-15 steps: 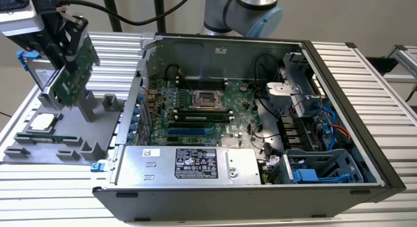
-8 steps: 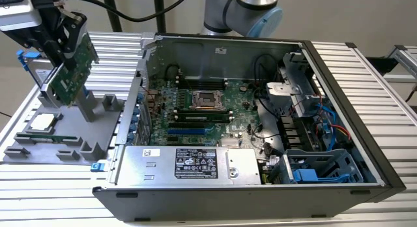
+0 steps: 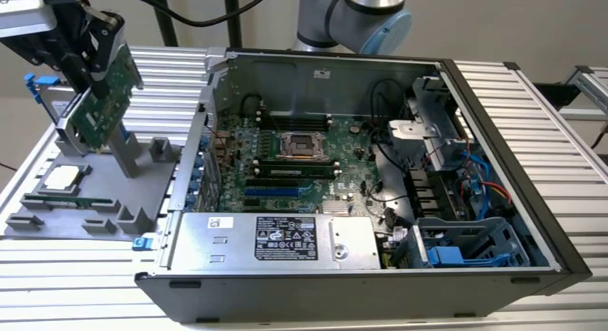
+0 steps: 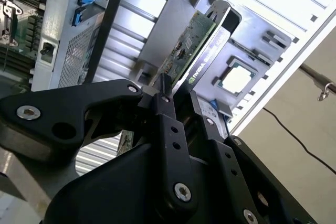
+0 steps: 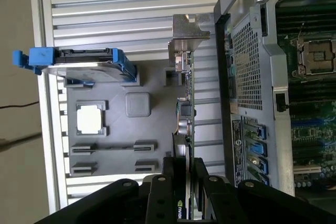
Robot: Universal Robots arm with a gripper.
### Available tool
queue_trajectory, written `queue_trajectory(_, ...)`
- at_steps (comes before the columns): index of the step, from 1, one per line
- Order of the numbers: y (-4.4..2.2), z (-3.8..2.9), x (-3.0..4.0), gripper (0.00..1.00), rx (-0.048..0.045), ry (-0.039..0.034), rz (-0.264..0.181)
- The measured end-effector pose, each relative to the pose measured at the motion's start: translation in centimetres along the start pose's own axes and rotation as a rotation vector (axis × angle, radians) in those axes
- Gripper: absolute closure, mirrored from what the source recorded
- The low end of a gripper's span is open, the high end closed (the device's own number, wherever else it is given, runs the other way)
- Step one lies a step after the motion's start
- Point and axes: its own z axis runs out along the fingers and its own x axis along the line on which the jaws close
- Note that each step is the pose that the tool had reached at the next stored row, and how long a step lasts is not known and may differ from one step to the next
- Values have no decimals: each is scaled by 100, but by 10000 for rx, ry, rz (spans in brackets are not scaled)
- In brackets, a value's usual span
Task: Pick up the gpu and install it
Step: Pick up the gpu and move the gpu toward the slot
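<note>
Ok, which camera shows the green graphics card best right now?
The exterior view: the flat green circuit card shows its broad face, at the grey tray. Both wrist views see it edge-on in the gripper; the first also shows its silver bracket.

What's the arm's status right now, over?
Jaws shut on flat green circuit card with black cooler. Card tilted above grey plastic parts tray. Open black computer case beside tray; its metal end wall stands between card and motherboard.
</note>
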Motion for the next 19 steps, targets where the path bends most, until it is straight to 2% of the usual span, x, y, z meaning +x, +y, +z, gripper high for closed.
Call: queue_trajectory(19,4,-65,-1,100,0,0,1)
